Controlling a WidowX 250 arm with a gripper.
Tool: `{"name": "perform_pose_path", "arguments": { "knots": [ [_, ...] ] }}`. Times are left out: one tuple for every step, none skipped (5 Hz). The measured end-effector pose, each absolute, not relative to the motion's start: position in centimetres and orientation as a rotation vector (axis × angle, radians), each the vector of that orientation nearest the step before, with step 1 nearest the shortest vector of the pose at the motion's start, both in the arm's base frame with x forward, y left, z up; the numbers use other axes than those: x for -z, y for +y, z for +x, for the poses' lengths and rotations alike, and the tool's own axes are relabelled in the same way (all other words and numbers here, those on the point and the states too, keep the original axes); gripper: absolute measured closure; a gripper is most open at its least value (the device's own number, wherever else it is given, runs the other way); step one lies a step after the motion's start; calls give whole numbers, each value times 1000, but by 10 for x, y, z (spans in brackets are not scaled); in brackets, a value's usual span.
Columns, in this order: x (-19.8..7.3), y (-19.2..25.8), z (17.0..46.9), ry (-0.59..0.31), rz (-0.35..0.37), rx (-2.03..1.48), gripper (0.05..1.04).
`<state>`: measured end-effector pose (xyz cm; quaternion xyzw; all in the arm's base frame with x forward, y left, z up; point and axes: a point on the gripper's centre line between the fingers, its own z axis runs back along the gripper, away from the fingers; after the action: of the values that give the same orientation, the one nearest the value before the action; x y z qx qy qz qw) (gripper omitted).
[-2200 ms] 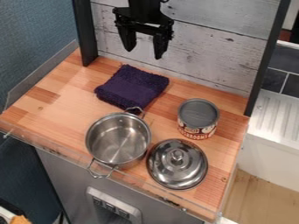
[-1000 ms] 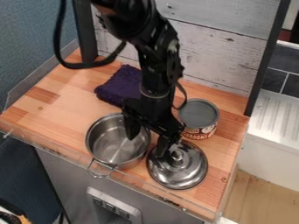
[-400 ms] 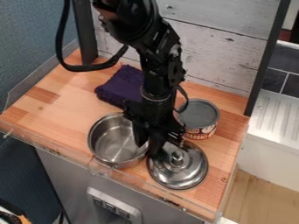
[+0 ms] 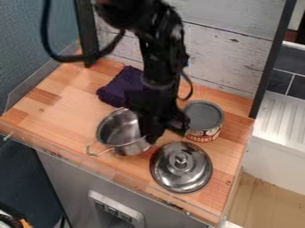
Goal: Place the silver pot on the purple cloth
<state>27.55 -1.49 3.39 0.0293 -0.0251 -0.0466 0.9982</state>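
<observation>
The black gripper [image 4: 152, 136] is at the right rim of the silver pot [image 4: 122, 131], shut on that rim. The pot stands tilted above the wooden counter, left of the gripper, with one wire handle showing at its lower left. Behind it lies the folded purple cloth [image 4: 121, 86], its right part hidden behind the arm.
A steel lid [image 4: 181, 167] with a knob lies on the counter [image 4: 56, 104] in front of the gripper. Just right of the arm stands an open can [image 4: 204, 120]. The white plank wall [image 4: 226, 49] rises behind the counter.
After coming down over the pot's right side, the gripper has closed on the rim. The pot has since moved back and tilted, farther from the lid.
</observation>
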Motion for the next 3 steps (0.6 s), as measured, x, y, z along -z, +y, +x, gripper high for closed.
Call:
{"name": "perform_pose_path", "arguments": {
  "knots": [
    [-75, -22, 287, -114, 63, 7, 1017],
    [-88, -14, 312, -146, 51, -74, 1017],
    [-66, 7, 339, -116, 78, -133, 1017]
  ]
}}
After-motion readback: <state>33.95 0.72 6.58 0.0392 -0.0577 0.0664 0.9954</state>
